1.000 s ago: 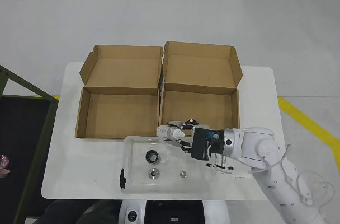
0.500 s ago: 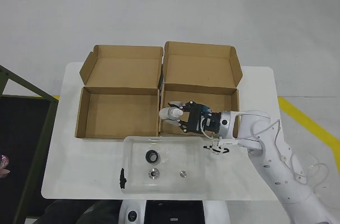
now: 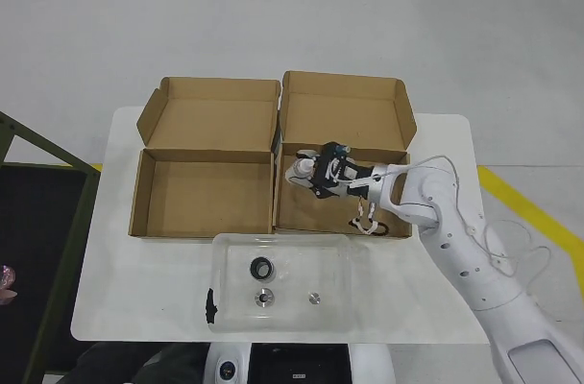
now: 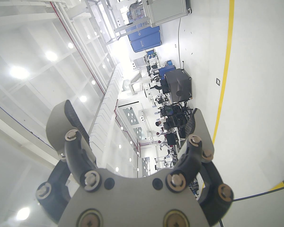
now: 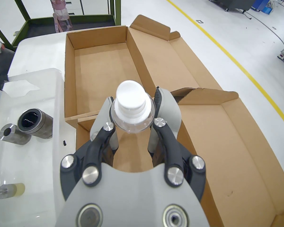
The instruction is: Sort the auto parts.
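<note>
Three pieces lie in the clear bin [image 3: 335, 312]: a bushing [image 5: 35, 123], a bored cylinder [image 5: 13, 134] and a small pin [image 5: 9, 190]. Just beyond the bin sit the left cardboard box [image 3: 206, 197] and the right cardboard box [image 3: 340, 197], side by side. Over the right box's far part, away from the bin, the right gripper [image 5: 132, 109] has its jaws clamped on a small clear bottle [image 5: 132, 106] with a white cap. The left gripper [image 4: 130, 116] has its jaws wide apart, holding nothing

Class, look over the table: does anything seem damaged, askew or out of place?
One near corner of the clear plastic bin has a dark ragged patch, perhaps a crack or tape. Also, the right hand holds a white-capped bottle, unlike the metal parts.
</note>
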Action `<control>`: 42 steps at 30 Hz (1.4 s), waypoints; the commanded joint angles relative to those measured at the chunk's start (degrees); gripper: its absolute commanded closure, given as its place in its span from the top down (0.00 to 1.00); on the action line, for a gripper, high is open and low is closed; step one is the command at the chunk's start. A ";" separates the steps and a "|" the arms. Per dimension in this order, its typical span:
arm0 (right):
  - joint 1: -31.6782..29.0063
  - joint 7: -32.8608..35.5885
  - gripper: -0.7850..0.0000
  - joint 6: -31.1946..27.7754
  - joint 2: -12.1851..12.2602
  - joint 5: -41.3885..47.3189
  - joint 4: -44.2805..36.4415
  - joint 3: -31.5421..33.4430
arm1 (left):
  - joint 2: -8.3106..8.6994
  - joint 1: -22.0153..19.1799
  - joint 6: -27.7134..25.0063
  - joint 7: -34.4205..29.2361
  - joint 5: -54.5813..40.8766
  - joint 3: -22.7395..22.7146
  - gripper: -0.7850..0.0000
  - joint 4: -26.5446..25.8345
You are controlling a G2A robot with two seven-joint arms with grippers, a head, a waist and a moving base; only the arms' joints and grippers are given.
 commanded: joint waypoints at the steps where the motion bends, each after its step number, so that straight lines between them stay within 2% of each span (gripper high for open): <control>1: 1.15 -0.08 0.00 0.12 -0.34 0.31 1.51 -0.87 | 0.00 0.00 0.00 0.00 0.00 0.00 1.00 0.00; 11: 7.75 0.30 0.00 -0.32 -2.61 2.94 11.91 -5.84 | 0.00 0.00 0.00 0.00 0.00 0.00 1.00 0.00; 22: 10.92 -1.85 0.03 0.57 -4.43 2.41 20.17 -8.83 | 0.00 0.00 0.00 0.00 0.00 0.00 1.00 0.00; 26: 11.40 -2.12 0.19 0.78 -4.77 1.69 21.60 -9.28 | 0.00 0.00 0.00 0.00 0.00 0.00 1.00 0.00; 33: 11.45 -2.67 0.23 1.04 -5.23 0.76 23.28 -9.83 | 0.00 0.00 0.00 0.00 0.00 0.00 1.00 0.00; 34: 11.43 -2.74 0.27 1.06 -5.27 0.63 23.49 -9.86 | 0.00 0.00 0.00 0.00 0.00 0.00 1.00 0.00; 36: 11.30 -2.93 0.42 1.12 -5.35 0.45 23.80 -9.91 | 0.00 0.00 0.00 0.00 0.00 0.00 1.00 0.00; 39: 11.06 -3.59 0.56 0.85 -5.43 0.58 24.08 -9.78 | 0.00 0.00 0.00 0.00 0.00 0.00 1.00 0.00; 41: 10.93 -4.04 0.62 0.83 -5.39 0.01 23.98 -9.57 | 0.00 0.00 0.00 0.00 0.00 0.00 1.00 0.00; 42: 10.82 -4.15 0.71 0.63 -5.34 -0.15 23.89 -9.44 | 0.00 0.00 0.00 0.00 0.00 0.00 1.00 0.00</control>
